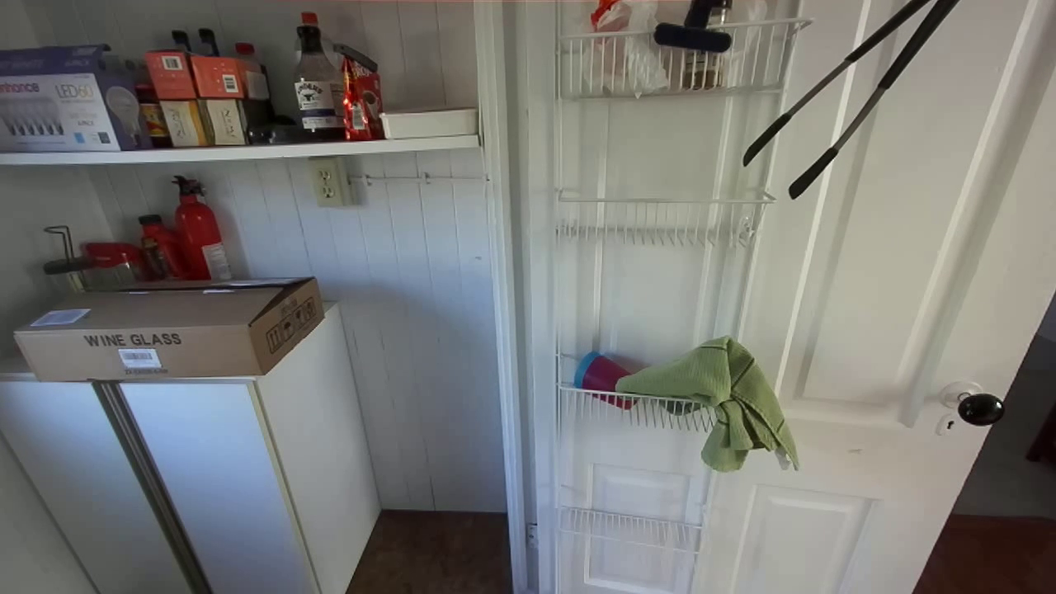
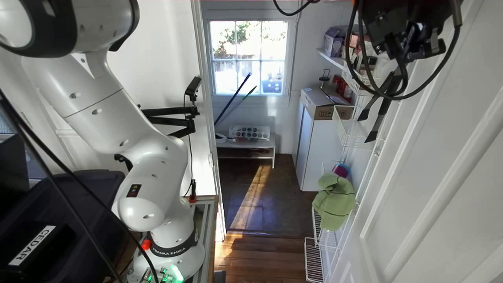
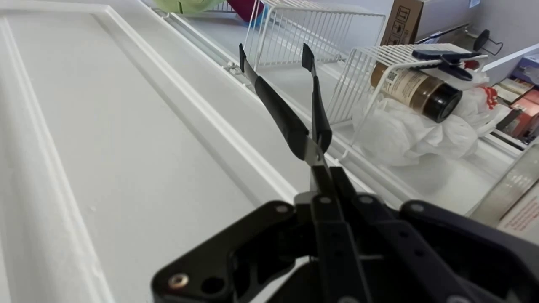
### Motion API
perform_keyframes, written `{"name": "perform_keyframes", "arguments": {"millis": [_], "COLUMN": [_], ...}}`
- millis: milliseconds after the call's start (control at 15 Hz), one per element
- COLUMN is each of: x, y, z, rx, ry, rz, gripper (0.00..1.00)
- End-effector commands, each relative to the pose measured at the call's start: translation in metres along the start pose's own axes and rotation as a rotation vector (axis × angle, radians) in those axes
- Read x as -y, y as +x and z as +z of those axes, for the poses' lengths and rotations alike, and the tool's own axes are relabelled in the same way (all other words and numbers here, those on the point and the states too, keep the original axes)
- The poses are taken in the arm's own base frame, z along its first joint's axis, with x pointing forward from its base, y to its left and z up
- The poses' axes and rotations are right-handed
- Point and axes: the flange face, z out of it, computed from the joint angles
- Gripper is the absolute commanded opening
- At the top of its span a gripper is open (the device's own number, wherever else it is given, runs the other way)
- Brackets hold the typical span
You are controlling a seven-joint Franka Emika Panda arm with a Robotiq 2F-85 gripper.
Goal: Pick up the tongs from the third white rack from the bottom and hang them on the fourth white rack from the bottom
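My gripper (image 3: pixel 330 170) is shut on the joined metal end of the black tongs (image 3: pixel 280 111). It also shows at the top right of an exterior view (image 2: pixel 399 59). The tongs (image 2: pixel 384 108) hang down at a slant with their two arms spread, in front of the door; they also show in an exterior view (image 1: pixel 914 49), where the gripper is out of view. The third white rack (image 1: pixel 660 200) has a low front and holds nothing; the tong tips are near its height. The fourth white rack (image 1: pixel 577 96) is above it, to the left of the tongs.
The fourth rack bears a black clip-like item (image 1: pixel 691 39), a brown jar (image 3: pixel 414 88) and plastic bags (image 3: pixel 404 130). A green towel (image 1: pixel 742 396) and a purple cup (image 1: pixel 601 375) lie on the rack below. The door (image 1: pixel 891 330) is close behind the tongs. A black cable (image 2: pixel 440 78) loops around the gripper.
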Motion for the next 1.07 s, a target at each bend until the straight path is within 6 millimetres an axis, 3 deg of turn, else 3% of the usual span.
{"name": "perform_keyframes", "arguments": {"millis": [0, 400, 533, 1000], "x": [0.007, 0.012, 0.007, 0.009], "y": [0.006, 0.009, 0.007, 0.010], "z": [-0.033, -0.066, -0.056, -0.064], "rx": [-0.024, -0.008, -0.011, -0.009], "ry": [0.014, 0.022, 0.020, 0.023], "rz": [0.000, -0.014, -0.019, -0.021], "gripper": [0.01, 0.01, 0.04, 0.01]}}
